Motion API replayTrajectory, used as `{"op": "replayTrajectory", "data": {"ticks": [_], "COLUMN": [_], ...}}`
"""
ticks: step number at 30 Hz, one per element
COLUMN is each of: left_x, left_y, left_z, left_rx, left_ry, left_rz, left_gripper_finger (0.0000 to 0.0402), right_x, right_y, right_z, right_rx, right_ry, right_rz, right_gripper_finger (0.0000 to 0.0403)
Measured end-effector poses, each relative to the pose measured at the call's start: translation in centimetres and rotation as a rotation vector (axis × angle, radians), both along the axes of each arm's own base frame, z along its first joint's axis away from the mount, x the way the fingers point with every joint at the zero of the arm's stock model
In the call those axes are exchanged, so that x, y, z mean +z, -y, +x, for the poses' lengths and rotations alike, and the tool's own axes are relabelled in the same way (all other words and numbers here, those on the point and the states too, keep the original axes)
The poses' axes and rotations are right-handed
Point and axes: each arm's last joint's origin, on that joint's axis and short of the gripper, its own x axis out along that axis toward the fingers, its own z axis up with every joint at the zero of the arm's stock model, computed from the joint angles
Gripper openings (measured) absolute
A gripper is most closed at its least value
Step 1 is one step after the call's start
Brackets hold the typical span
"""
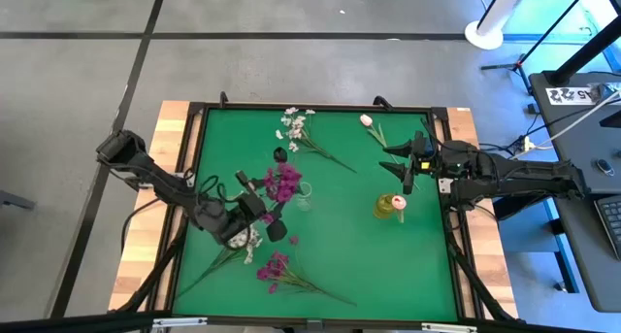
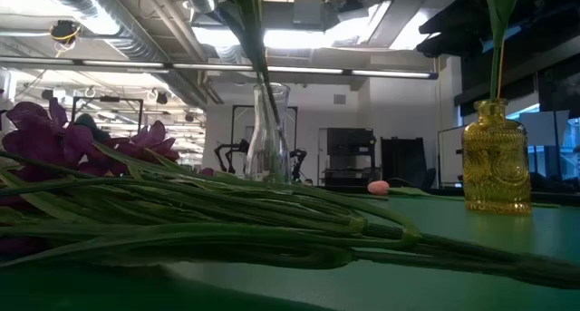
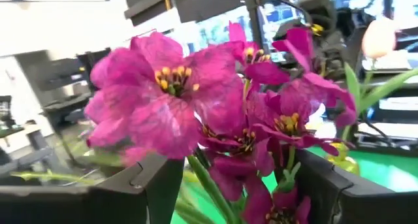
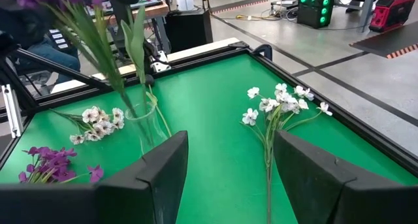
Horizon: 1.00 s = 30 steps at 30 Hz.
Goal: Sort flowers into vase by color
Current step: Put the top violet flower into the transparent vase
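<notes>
The left gripper (image 1: 272,209) has its fingers (image 3: 153,188) open around the green stem of a magenta spray (image 1: 283,183), which stands in the clear glass vase (image 1: 305,194) at the middle of the green surface (image 1: 340,246). The stems appear to be already inside the neck. To finish well, the arm should probably back away with its fingers open, without catching the blooms, so the light vase does not tip. The right gripper (image 1: 406,166) waits with its fingers apart beside the yellow vase (image 1: 390,206). White sprays (image 1: 296,127) and another magenta spray (image 1: 275,270) lie unsorted.
</notes>
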Motion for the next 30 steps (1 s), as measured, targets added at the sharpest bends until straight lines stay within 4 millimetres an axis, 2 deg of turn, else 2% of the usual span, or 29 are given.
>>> {"op": "replayTrajectory", "data": {"ticks": [18, 30], "left_x": [-2.8, -2.9], "left_y": [-3.0, -2.8], "left_z": [1.8, 1.2], "left_rx": [-0.101, -0.102], "left_ry": [-0.053, -0.088], "left_rz": [-0.179, -0.182], "left_gripper_finger": [0.0293, 0.0311], "right_x": [0.0, 0.0], "right_y": [0.0, 0.0], "right_z": [0.0, 0.0], "right_rx": [0.001, 0.006], "right_ry": [0.002, 0.005], "right_rz": [0.009, 0.03], "right_gripper_finger": [0.0222, 0.0222]}}
